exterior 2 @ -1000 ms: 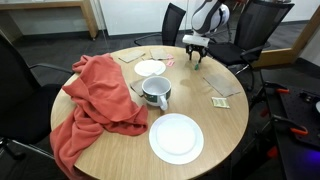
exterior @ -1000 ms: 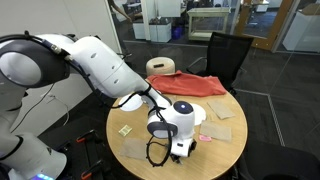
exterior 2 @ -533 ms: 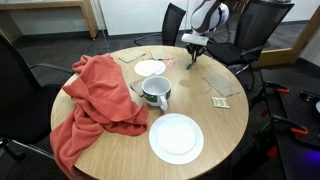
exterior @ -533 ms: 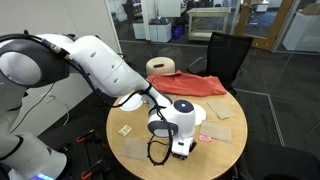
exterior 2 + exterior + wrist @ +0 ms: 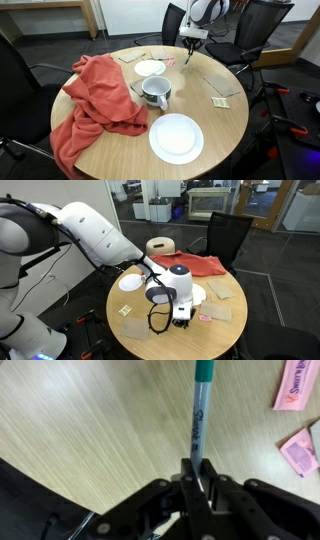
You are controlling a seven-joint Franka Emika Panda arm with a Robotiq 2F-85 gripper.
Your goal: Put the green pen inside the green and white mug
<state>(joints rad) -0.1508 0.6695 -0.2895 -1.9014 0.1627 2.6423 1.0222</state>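
In the wrist view my gripper [image 5: 197, 468] is shut on the green pen [image 5: 201, 415]. The pen's pale barrel runs from the jaws up to its green end at the top edge, above the wooden table. In an exterior view the gripper [image 5: 190, 44] hangs over the table's far side with the thin pen [image 5: 188, 58] pointing down from it, clear of the tabletop. The green and white mug [image 5: 155, 92] stands upright near the table's middle, next to the red cloth and well apart from the gripper. The arm hides the mug in the exterior view from the robot's side, where the gripper [image 5: 182, 314] hovers over the table.
A red cloth [image 5: 95, 100] drapes over the table's edge. A small white plate [image 5: 150, 68] lies behind the mug and a larger one [image 5: 176, 137] in front of it. Pink packets [image 5: 298, 385] and tan sheets [image 5: 215, 82] lie near the gripper. A tan cylinder [image 5: 160, 247] stands behind the table.
The jaws have closed on the green pen. The arm has risen and lifted the pen off the table.
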